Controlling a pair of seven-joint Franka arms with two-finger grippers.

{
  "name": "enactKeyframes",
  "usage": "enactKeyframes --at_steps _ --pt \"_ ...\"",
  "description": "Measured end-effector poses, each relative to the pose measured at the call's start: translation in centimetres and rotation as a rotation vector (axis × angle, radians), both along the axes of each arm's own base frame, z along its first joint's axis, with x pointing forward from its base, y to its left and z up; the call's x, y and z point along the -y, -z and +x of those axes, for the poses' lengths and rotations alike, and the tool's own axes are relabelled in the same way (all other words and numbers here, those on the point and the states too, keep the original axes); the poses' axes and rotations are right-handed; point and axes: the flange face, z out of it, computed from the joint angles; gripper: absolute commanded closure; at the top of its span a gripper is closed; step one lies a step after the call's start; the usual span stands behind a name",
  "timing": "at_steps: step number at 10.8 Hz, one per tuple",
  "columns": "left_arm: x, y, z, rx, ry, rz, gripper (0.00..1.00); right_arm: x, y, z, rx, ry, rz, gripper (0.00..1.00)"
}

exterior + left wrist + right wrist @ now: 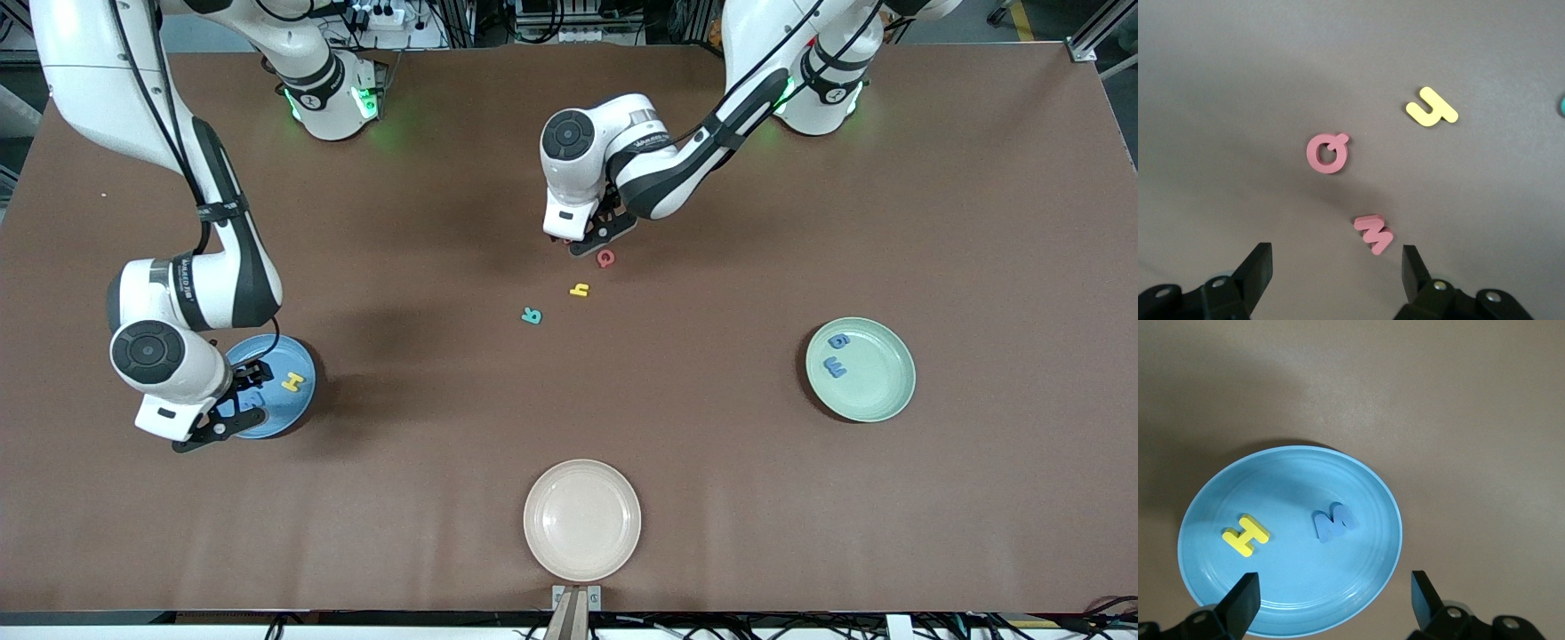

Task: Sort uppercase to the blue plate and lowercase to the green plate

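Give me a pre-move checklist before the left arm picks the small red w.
1. Left gripper over the red w, fingers open either side: ok.
2. Red w lying clear of the red Q and yellow h: ok.
3. Green plate has room beside the blue g and m: ok.
4. Right gripper open over the blue plate: ok.
5. Yellow H and blue W in the blue plate: ok.

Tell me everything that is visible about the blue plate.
The blue plate is round, shallow and plain mid-blue, with a raised rim and a slight gloss. It lies flat on the brown table at the right arm's end. A yellow H and a blue W lie apart in it. The open right gripper hangs over it, touching nothing.
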Motion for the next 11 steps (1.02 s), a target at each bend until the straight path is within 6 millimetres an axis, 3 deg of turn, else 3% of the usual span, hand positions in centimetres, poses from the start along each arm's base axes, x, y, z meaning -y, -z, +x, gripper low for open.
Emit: enactKeyframes --at_steps 6,11 --pt "2.3 1.1 -1.3 0.155 -0.154 -0.02 0.18 0.2 0.7 -0.5 -0.016 0.004 0.001 0.0" --pt "1.4 4.5 -3.6 0.156 -0.177 -0.05 0.19 0.2 1.0 -0.6 -0.021 0.004 0.001 0.0"
